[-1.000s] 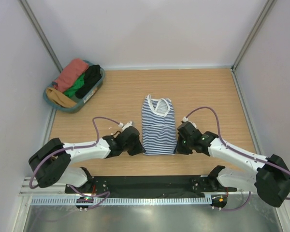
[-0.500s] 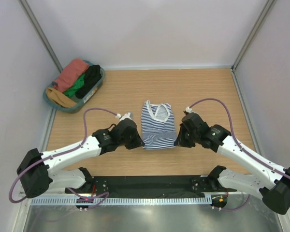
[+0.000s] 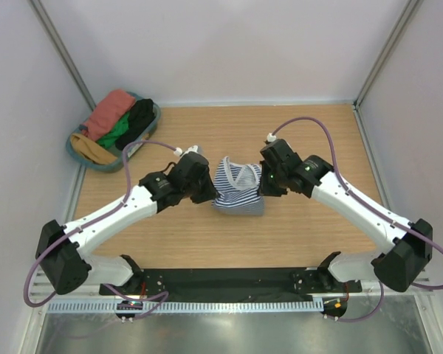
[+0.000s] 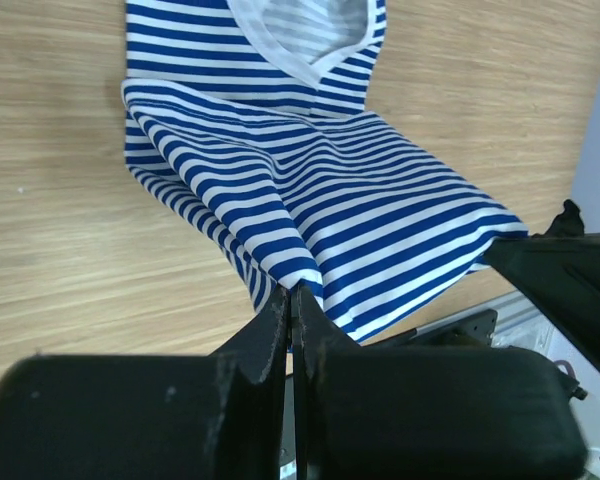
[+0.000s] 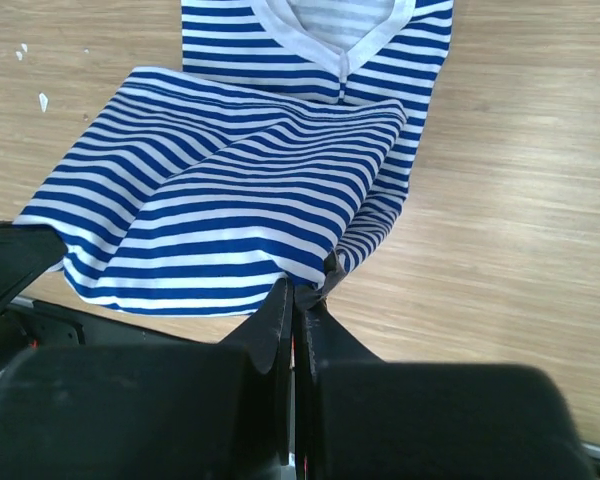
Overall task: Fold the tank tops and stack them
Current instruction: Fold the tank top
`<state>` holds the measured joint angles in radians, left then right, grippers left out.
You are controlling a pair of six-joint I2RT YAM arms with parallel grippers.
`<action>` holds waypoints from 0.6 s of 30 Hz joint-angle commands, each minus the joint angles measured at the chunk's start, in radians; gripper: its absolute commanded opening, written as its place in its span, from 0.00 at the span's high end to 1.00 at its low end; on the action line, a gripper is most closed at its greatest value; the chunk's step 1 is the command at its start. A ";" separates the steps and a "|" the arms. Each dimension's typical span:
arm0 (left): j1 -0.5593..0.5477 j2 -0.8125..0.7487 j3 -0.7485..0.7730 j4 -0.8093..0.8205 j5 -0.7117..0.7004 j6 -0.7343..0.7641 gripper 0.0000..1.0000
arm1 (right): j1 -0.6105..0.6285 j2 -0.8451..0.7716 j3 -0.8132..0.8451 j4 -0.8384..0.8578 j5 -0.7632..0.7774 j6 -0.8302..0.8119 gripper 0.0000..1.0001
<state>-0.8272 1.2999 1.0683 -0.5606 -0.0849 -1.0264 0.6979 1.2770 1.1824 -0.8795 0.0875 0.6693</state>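
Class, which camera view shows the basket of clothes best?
The top external view: the basket sits at the far left corner of the table, filled with coloured clothes. Both wrist views show the striped tank top, not the basket.

The navy-and-white striped tank top (image 3: 238, 188) lies in the middle of the table (image 3: 207, 133), its near hem lifted and folded toward the white-trimmed neckline.

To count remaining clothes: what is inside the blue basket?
The basket holds a pink-red garment, a green one, a black one and a tan one. Anything beneath them is covered.
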 commanded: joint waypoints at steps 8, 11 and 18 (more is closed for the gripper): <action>0.014 -0.071 -0.086 0.039 0.126 0.005 0.99 | -0.011 -0.100 -0.088 0.005 -0.043 0.018 0.99; -0.006 -0.083 -0.188 0.109 0.158 -0.030 0.99 | -0.009 -0.203 -0.214 0.028 -0.061 0.067 0.99; -0.084 -0.070 -0.298 0.220 0.180 -0.066 0.98 | 0.017 -0.404 -0.428 0.039 -0.075 0.161 0.99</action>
<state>-0.8917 1.2308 0.7780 -0.4221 0.0788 -1.0760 0.7071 0.9390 0.7933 -0.8482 0.0044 0.7738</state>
